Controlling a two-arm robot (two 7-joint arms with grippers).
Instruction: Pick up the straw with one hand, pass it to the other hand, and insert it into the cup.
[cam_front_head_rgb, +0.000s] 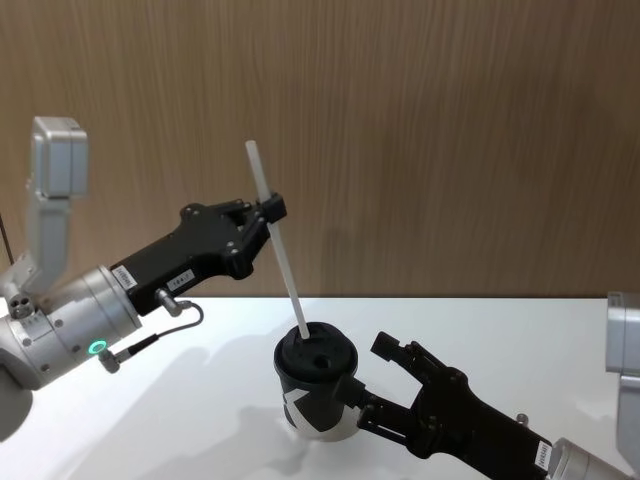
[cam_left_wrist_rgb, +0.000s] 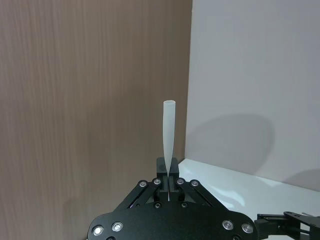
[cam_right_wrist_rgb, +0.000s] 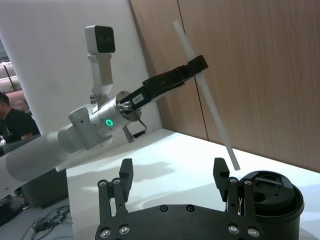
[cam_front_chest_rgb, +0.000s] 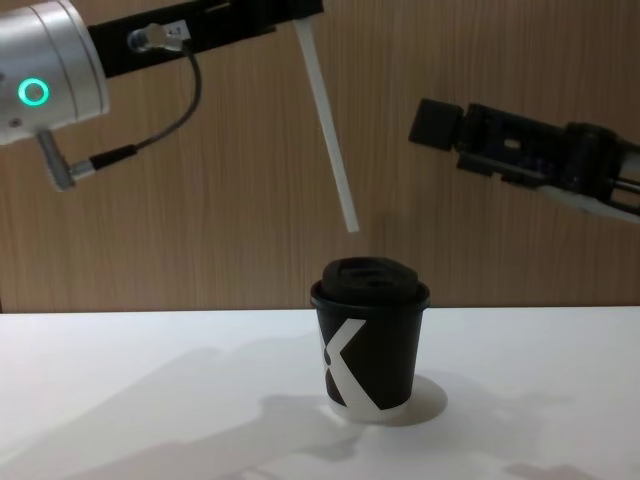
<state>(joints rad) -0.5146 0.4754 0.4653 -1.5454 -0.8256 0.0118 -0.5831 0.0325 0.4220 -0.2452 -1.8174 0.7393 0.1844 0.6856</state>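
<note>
The white straw (cam_front_head_rgb: 277, 240) is tilted, and my left gripper (cam_front_head_rgb: 272, 210) is shut on its upper part. In the chest view the straw's (cam_front_chest_rgb: 328, 130) lower end hangs a little above the domed lid of the black cup (cam_front_chest_rgb: 370, 345), not touching it. The cup (cam_front_head_rgb: 318, 390) stands upright on the white table (cam_front_head_rgb: 180, 420). My right gripper (cam_front_head_rgb: 372, 382) is open and low beside the cup, with nothing between its fingers. From the right wrist, the open right gripper (cam_right_wrist_rgb: 172, 175) has the cup lid (cam_right_wrist_rgb: 272, 195) just outside one finger, with the straw (cam_right_wrist_rgb: 210, 100) above. The left wrist view looks along the straw (cam_left_wrist_rgb: 169, 135).
A wood-panelled wall (cam_front_head_rgb: 450, 130) rises right behind the table. The left arm's silver wrist with its green ring (cam_front_head_rgb: 97, 348) and dark cable hangs over the table's left side. Bare table surface (cam_front_chest_rgb: 150, 400) lies in front of and left of the cup.
</note>
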